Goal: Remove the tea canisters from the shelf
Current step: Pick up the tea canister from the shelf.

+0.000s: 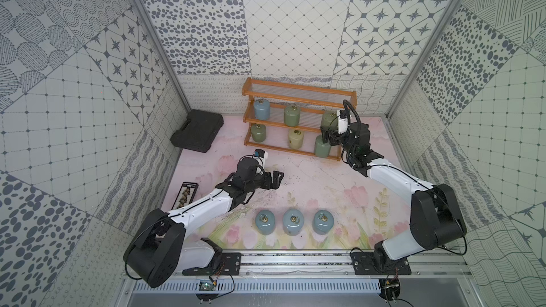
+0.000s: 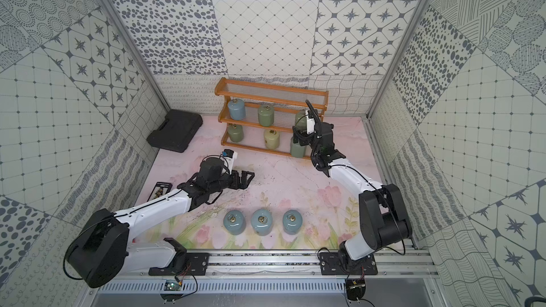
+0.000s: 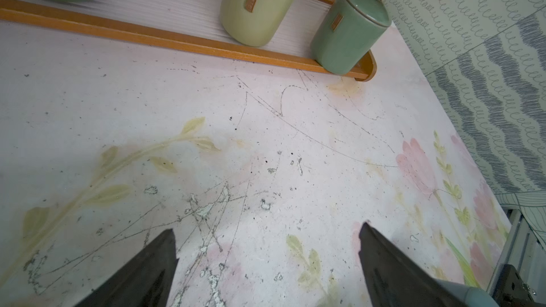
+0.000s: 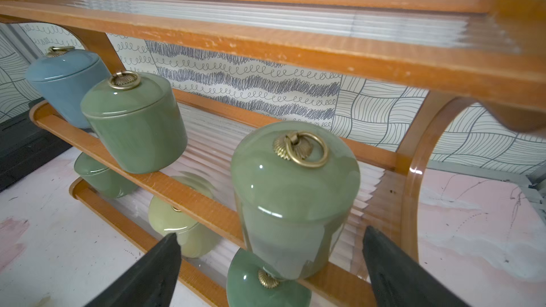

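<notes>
Nearing right green canister (image 4: 295,196) on middle tier of shelf (image 1: 298,88) with right tool (image 4: 270,237), jaws wide apart, not clamped. Holding left tool (image 1: 277,179) over mid surface (image 1: 310,178), jaws apart, nothing between. Counting six tea canisters on shelf, far centre: middle tier also blue canister (image 1: 261,109) left, centre green canister (image 1: 292,115); bottom tier low left green canister (image 1: 258,132), cream canister (image 1: 295,138) centre, low right green canister (image 1: 322,147). Noting three blue canisters (image 1: 265,221) (image 1: 293,221) (image 1: 323,220) in a row on near surface, well apart from shelf.
</notes>
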Tool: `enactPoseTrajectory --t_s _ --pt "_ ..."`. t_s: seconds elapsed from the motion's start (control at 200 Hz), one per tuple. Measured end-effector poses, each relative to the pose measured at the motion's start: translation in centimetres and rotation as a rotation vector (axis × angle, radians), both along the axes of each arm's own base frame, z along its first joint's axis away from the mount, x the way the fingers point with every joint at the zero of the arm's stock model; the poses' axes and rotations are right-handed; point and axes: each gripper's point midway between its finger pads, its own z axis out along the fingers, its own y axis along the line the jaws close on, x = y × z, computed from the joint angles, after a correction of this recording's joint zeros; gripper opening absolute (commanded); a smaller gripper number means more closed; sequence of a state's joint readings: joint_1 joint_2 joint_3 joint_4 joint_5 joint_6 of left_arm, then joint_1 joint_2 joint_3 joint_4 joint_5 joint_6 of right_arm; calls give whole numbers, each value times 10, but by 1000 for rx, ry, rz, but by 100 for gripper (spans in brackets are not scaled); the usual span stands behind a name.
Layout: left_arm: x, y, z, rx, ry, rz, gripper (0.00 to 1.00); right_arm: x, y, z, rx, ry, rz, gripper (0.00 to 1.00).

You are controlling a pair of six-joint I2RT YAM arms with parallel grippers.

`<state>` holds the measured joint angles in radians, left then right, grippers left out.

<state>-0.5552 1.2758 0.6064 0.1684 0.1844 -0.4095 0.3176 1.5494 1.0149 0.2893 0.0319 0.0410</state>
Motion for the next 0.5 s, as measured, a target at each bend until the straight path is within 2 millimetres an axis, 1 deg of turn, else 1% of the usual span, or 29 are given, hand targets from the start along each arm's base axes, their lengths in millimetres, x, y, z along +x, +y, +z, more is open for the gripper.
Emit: enactPoseTrajectory --t_s 0.285,0.5 --pt "-10 2 -5 -18 19 -6 100 26 0 -4 -18 -31 -32 100" --pt "-14 4 -4 -29 20 -1 100 41 -3 3 -23 -71 -60 100"
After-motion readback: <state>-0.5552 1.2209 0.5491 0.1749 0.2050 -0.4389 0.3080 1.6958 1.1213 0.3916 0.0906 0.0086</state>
